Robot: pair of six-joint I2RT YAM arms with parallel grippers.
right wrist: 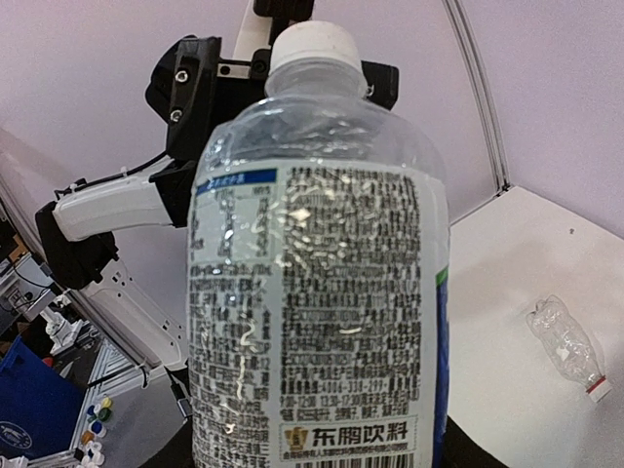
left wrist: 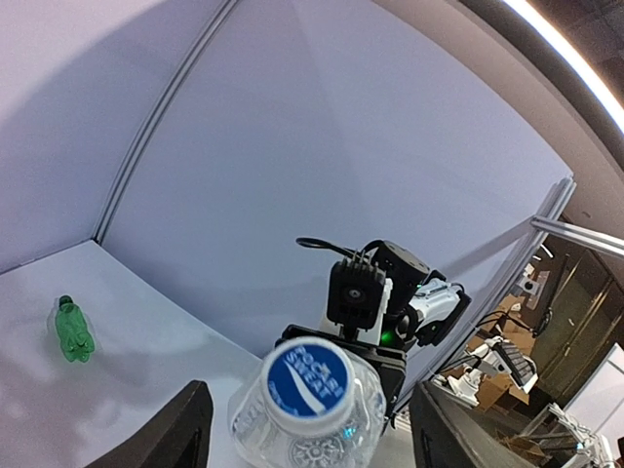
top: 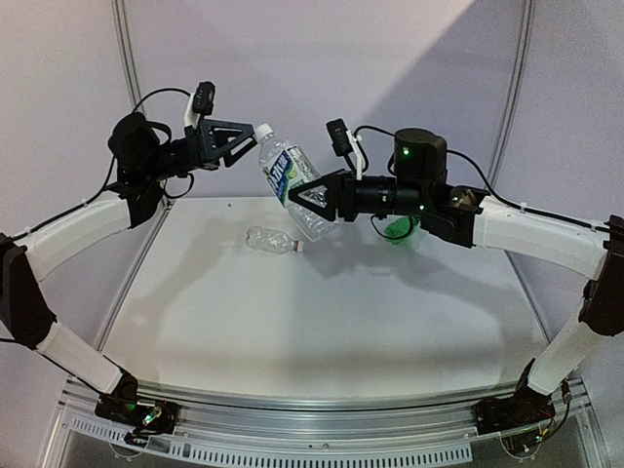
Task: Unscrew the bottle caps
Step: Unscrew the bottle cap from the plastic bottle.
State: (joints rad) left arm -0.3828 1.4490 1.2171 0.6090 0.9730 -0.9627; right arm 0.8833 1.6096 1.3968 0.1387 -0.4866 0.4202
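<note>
White cap (top: 262, 130) of tilted bottle (right wrist: 312, 292), clamped by right end effector (top: 310, 198), pointed into left end effector (left wrist: 310, 395), jaws part-open either side, not touching.

I have the labelled bottle (top: 292, 190) above the counter (top: 322, 312); the bare bottle (top: 273, 240) lies on it, another bottle (top: 398, 230) to its right.

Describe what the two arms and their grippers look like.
The left arm and right arm have white tubular links joined by black joints, with black cables looping alongside. The left gripper and right gripper are black triangular frames, each carrying a small black camera on a white bracket. Green lights glow on the right arm's joints.
</note>
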